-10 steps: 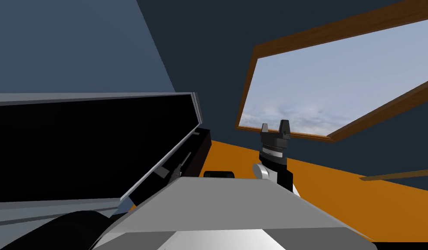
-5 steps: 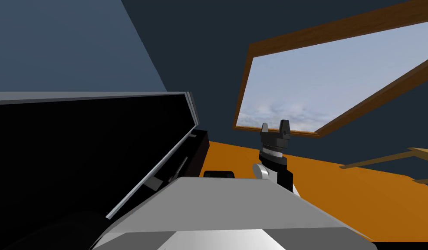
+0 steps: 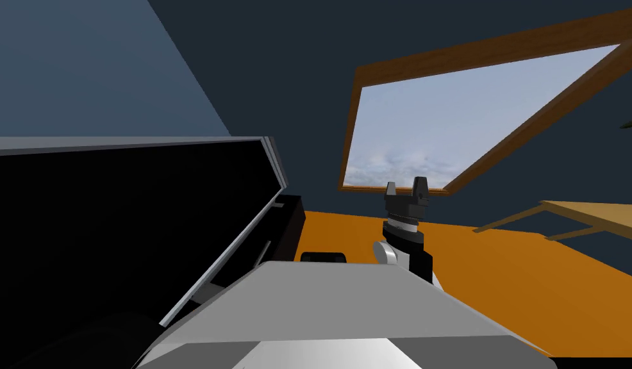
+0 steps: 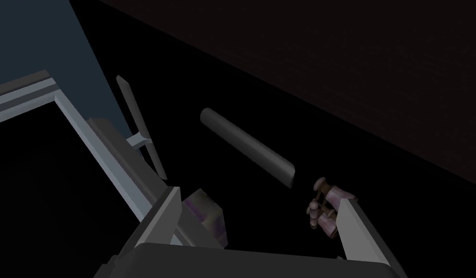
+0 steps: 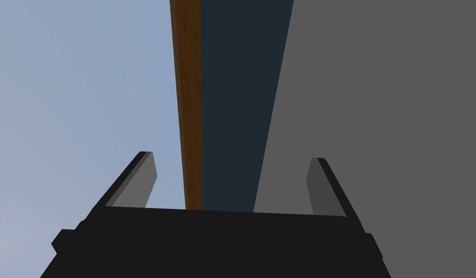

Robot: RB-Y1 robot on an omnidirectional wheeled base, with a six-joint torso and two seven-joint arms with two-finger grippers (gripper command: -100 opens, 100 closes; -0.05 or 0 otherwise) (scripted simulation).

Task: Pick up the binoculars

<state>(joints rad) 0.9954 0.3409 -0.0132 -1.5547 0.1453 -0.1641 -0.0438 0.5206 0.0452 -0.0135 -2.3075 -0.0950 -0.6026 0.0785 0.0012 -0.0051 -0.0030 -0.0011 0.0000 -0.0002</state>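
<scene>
The binoculars (image 4: 326, 212) are small, pinkish-brown, and lie on a black surface. They sit just beside the tip of one finger (image 4: 357, 231) of my left gripper (image 4: 259, 195), which partly covers them. That gripper is open with nothing between its fingers. A purple-grey block (image 4: 205, 219) lies against its other finger (image 4: 162, 224). My right gripper (image 3: 404, 188) is raised in front of my chest, open and empty, its fingers (image 5: 138, 181) wide apart.
A large black screen with a grey frame (image 3: 270, 160) leans at my left over a black stand (image 3: 289, 221). A grey cylinder (image 4: 246, 147) and a thin grey bracket (image 4: 140, 140) lie beyond the left gripper. A wooden table (image 3: 590, 214) stands on the orange floor (image 3: 500, 275) at right.
My view has swung: the window and screen slid left in the picture and the wooden table has come in at the right. The right gripper keeps its place before my chest.
</scene>
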